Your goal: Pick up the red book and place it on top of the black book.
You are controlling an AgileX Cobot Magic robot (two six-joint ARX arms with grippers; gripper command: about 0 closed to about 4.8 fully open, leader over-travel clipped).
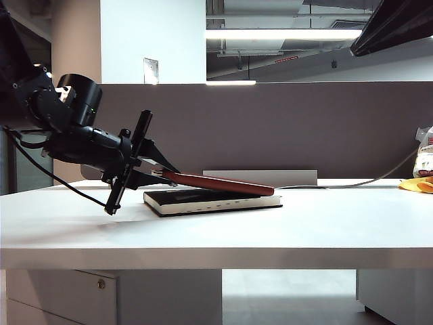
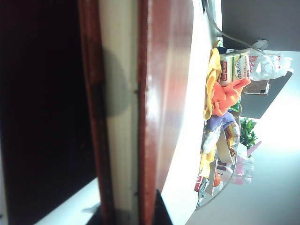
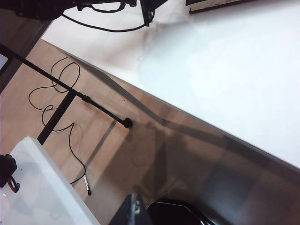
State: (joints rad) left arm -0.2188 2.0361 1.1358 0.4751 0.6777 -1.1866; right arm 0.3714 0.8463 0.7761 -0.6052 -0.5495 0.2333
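The red book hangs tilted: its left end is up in my left gripper, and its right end rests on the black book, which lies flat on the white table. In the left wrist view my left gripper is shut on the red book, seen edge-on with pale pages; the dark black book lies under it. A corner of the black book shows in the right wrist view. My right gripper hangs off the table over the floor, only partly in frame.
A yellow-orange cloth and a snack bag sit at the table's far right, and a cable runs to them. A grey partition stands behind the table. Below the table edge are a black stand and a white box.
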